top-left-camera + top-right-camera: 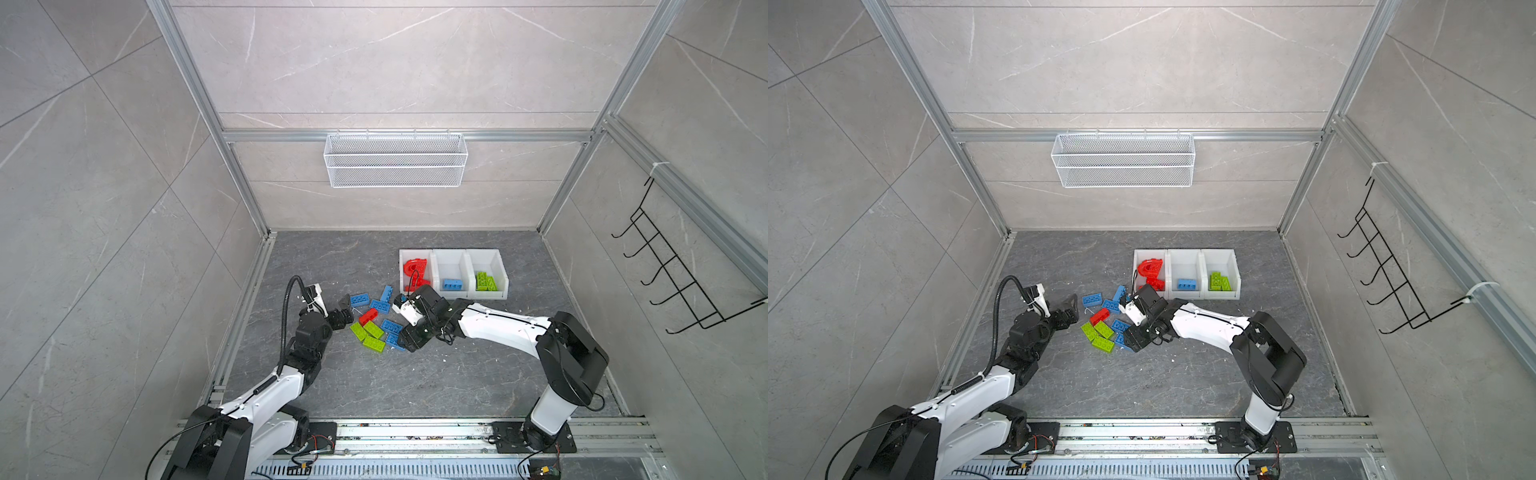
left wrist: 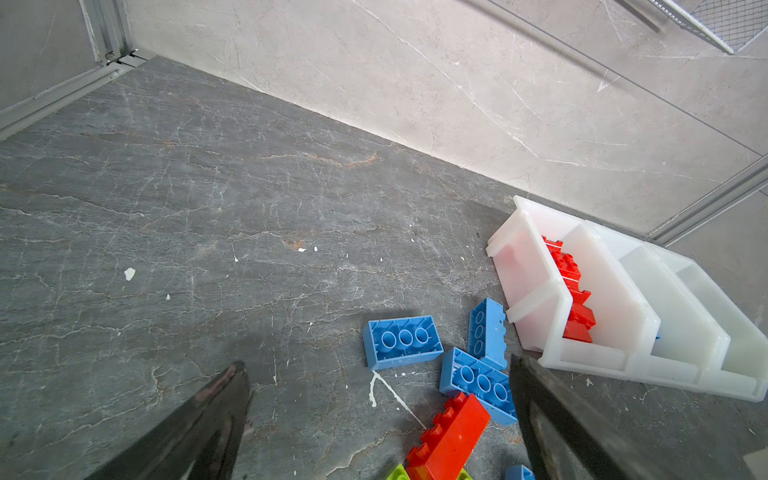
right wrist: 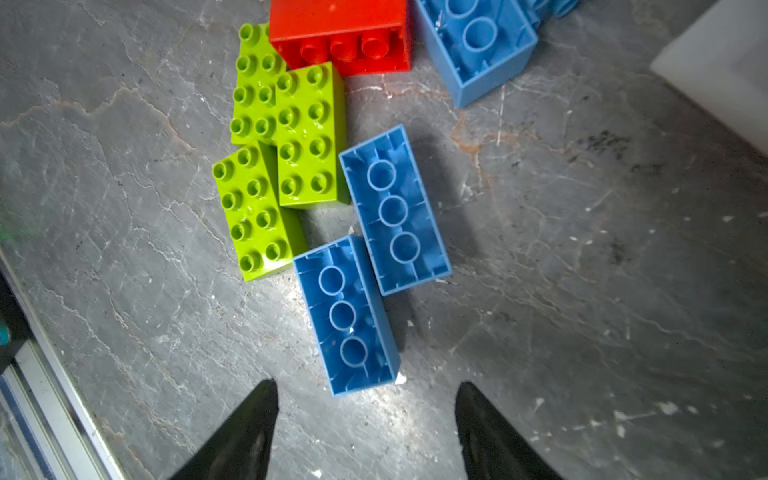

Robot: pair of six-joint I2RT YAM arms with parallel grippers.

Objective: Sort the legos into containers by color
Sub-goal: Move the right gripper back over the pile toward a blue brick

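Closest to the lens in both top views are my left arm (image 1: pixel 266 395) and right arm (image 1: pixel 498 324), rising from the rail (image 1: pixel 415 432) at the front edge and bending in over the dark stone floor (image 1: pixel 457 374). On the back wall hangs a white wire basket (image 1: pixel 395 160), and a black hook rack (image 1: pixel 673 270) hangs on the side wall.

The 3 joined white bins (image 1: pixel 453 254) stand on the floor toward the back, right of centre. The bin on the left of the row holds red pieces, among them a big arch (image 1: pixel 415 266). The middle bin holds 1 blue brick (image 1: pixel 453 284), and the bin on the right holds green bricks (image 1: pixel 485 281).

The loose bricks lie on the floor between my grippers, just in front of the bins. There is 1 red brick (image 1: pixel 368 316) and 3 green ones (image 3: pixel 311 133) lying studs up and touching one another. Of the several blue ones, 2 (image 3: pixel 395 210) lie hollow side up beside the green.

My left gripper (image 2: pixel 376 361) hovers at the left edge of the pile, jaws spread wide with nothing between them. My right gripper (image 3: pixel 366 385) hangs over the pile's right side, jaws parted and empty, with the end of a blue one just ahead of the tips.
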